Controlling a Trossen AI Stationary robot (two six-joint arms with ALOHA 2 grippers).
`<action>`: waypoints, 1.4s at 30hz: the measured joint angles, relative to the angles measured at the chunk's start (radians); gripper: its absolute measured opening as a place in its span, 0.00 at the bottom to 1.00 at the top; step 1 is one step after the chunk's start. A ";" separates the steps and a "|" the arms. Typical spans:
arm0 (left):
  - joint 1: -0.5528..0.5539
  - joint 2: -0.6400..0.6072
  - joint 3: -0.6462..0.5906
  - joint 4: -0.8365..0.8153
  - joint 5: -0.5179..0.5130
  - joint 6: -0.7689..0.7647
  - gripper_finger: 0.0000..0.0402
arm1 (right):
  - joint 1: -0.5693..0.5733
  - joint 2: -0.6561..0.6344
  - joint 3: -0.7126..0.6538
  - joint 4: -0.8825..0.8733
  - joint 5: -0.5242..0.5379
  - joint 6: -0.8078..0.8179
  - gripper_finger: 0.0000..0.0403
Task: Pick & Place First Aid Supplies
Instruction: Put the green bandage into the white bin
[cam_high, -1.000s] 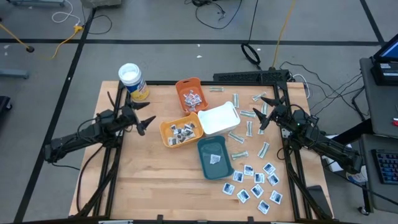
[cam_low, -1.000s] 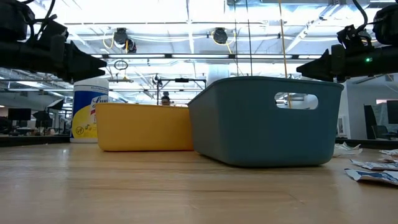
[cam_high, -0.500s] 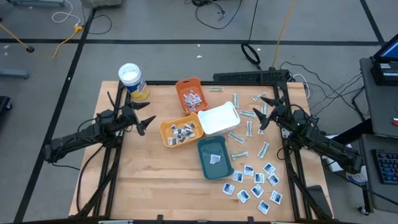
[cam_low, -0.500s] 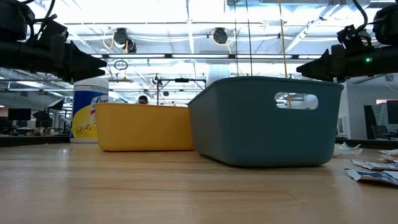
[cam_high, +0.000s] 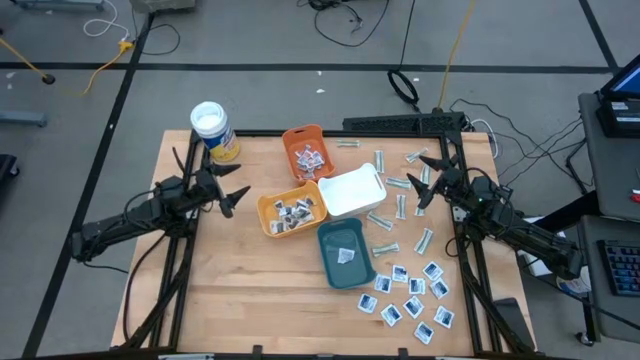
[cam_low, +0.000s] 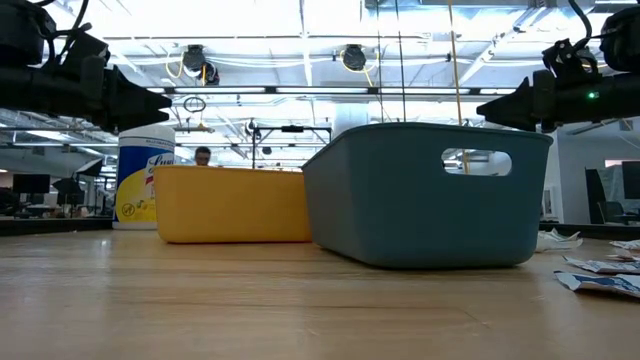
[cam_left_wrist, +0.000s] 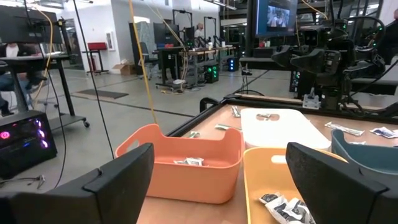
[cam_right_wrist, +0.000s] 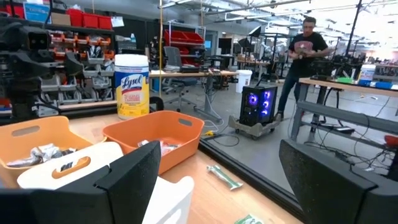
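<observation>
The wooden tabletop (cam_high: 240, 290) stands in a large workshop of desks and red shelving, with a person (cam_right_wrist: 303, 56) walking beyond. The left end effector (cam_high: 232, 195) and the right end effector (cam_high: 424, 182) both hover spread wide and empty. The first aid supplies (cam_high: 412, 293) lie scattered on the right, some inside the trays (cam_high: 343, 226) at centre.

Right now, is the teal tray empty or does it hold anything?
Not empty: the high view shows one white sachet lying inside the teal tray; nothing else shows in it.
</observation>
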 joint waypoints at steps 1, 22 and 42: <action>0.000 0.000 0.000 0.000 0.000 0.001 0.91 | 0.000 0.004 0.007 -0.001 0.003 0.008 0.80; 0.000 0.000 0.000 0.000 0.000 0.001 0.92 | 0.000 0.583 0.540 -0.612 0.086 0.347 0.80; 0.000 0.000 0.000 0.000 0.000 0.001 0.92 | -0.003 1.039 0.904 -1.152 -0.060 0.372 0.80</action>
